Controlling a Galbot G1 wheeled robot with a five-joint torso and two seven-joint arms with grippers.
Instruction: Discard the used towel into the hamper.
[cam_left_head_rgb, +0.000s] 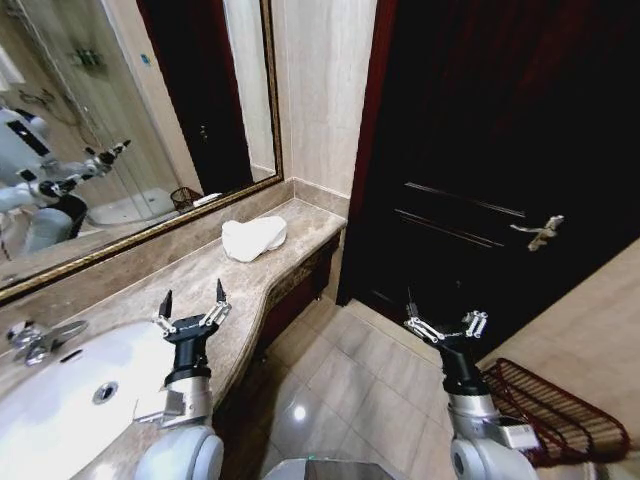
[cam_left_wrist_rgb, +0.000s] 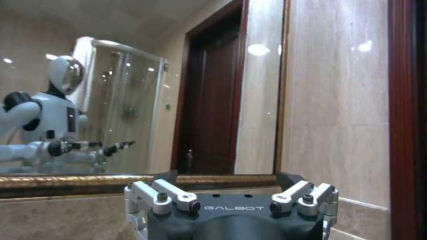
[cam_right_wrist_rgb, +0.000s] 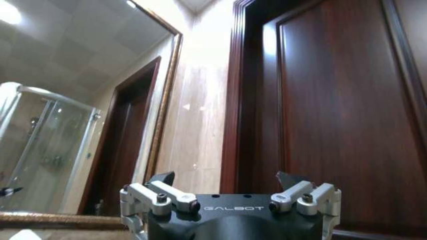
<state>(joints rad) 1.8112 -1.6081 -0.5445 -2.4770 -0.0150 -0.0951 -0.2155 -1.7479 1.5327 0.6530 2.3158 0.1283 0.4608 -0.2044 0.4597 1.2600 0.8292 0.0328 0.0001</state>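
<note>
Both grippers, left (cam_left_head_rgb: 194, 297) and right (cam_left_head_rgb: 441, 318), hang wide and empty, so nothing is done: towel (cam_left_head_rgb: 253, 238) lies on the counter (cam_left_head_rgb: 190, 280) beyond the left one, hamper (cam_left_head_rgb: 555, 408) floor-side right.

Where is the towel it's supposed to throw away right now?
In the head view the white towel lies crumpled on the marble counter, at its far end below the mirror, beyond the open left gripper.

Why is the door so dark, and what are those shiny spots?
Head view: the door sits in deep shadow and the lines bend like a fisheye; a lamp glints off the floor tile. Left wrist view: bright spots glare on the marble wall.
</note>
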